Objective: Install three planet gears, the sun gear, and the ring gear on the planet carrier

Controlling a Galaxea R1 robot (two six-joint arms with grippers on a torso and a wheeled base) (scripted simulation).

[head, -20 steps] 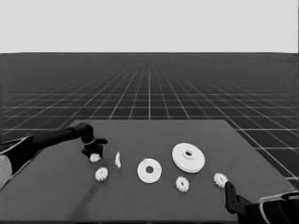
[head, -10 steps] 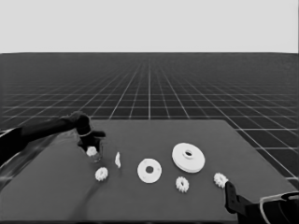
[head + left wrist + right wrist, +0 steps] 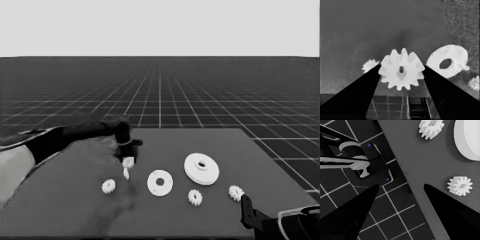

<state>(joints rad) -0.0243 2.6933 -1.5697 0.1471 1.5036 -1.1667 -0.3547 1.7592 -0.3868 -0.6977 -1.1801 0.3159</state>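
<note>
The left gripper (image 3: 128, 159) is hanging over the table (image 3: 60, 210) just left of the smaller round part (image 3: 160, 183), and its two fingers are clamping a small toothed gear (image 3: 401, 69) between them. In the left wrist view that gear is sitting squarely between the dark wedges, its flat face and centre hole turned toward the camera, so its axle is running along the fingers rather than across them. In the head view the gear (image 3: 128, 161) is showing as a small white lump at the fingertips, directly above the thin white piece (image 3: 126, 173), which is standing on the table beside the smaller round part.

The smaller round part is lying flat, hole upward. The larger round part (image 3: 201, 168) is lying flat just to its right and farther back. Three more gears are lying on the table: one (image 3: 108, 186) to the left of the smaller round part, one (image 3: 195, 197) near its front right, and one (image 3: 235, 192) farther right.

The right gripper (image 3: 400, 192) is waiting at the table's front right corner, fingers spread apart and holding nothing.
</note>
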